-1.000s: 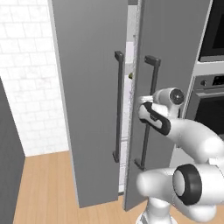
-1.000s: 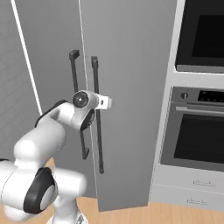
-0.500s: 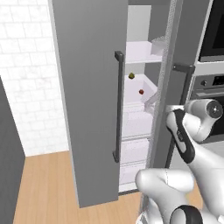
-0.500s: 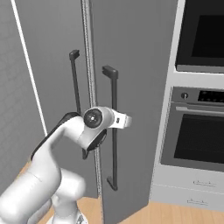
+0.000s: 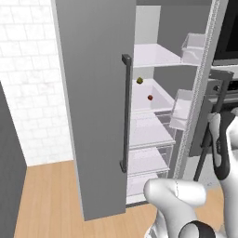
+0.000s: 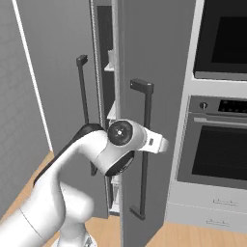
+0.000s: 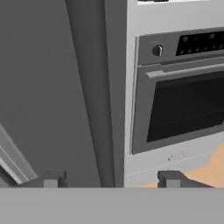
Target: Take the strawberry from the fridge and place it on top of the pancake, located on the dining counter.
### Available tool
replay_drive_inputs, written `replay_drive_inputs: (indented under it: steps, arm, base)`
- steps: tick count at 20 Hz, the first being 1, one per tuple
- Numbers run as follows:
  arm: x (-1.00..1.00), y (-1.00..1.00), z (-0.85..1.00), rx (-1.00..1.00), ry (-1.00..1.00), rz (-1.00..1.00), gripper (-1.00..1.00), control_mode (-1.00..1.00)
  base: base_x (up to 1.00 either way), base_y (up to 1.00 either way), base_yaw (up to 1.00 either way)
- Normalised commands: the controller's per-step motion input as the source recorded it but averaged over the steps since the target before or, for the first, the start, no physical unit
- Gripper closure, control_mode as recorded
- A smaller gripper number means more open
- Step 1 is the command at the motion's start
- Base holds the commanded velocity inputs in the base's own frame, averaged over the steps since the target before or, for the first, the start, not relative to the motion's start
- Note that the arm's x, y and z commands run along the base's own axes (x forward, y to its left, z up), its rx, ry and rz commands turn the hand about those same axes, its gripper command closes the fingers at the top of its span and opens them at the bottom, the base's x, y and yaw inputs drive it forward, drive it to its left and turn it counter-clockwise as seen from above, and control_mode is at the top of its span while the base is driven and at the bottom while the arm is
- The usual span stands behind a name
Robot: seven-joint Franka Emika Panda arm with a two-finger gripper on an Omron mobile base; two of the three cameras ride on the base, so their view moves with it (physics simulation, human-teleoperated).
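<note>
Tile wall [image 5: 32, 83], white, at the far left of the left base view, over pale wood floor [image 5: 46, 200]. Right of it, the grey fridge [image 5: 93, 69], with its left door [image 5: 97, 139] near the camera and a dark bar handle [image 5: 125, 114] upright along that door's right edge. Past the handle, an open interior with white shelves [image 5: 148, 132] stacked one above another. On the middle shelf, far back, a small red strawberry [image 5: 149, 97]; up and to its left, close by but apart, a small yellow-green item [image 5: 139, 80]. Further right, clear door bins [image 5: 183, 109] on the inner face of the right door [image 5: 204, 93], standing open and seen nearly edge-on. At the right edge of the same view, part of the white arm [image 5: 225, 153], low beside that door.

From the right base view, the same right door [image 6: 159, 72] face-on with its own dark handle [image 6: 143, 149], the arm's wrist [image 6: 123, 137] in front of it, and a built-in oven [image 6: 217, 154] to the right.

In the hand view, gripper [image 7: 111, 180] released: fingertips [image 7: 50, 179] spread wide, the right door's dark handle between them. Ahead, grey door face on the left, oven [image 7: 183, 109] on the right. Strawberry deep inside the fridge, well apart from the gripper.
</note>
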Motion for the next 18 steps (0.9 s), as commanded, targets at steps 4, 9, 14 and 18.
replay_drive_inputs:
  steps: [4,9,14,18]
  arm:
    - [-0.80,0.47,0.46,-0.23,0.01,0.03,-1.00,-1.00]
    - [-0.49,0.98,0.60,-0.47,0.19,0.21,-1.00,-1.00]
    - [-0.46,0.98,0.56,-0.51,0.29,0.22,-1.00,-1.00]
    - [-0.22,0.52,0.12,-0.37,0.39,0.16,-1.00,-1.00]
  base:
    - [0.00,0.00,0.00]
    - [0.00,0.00,0.00]
    - [0.00,0.00,0.00]
    - [0.00,0.00,0.00]
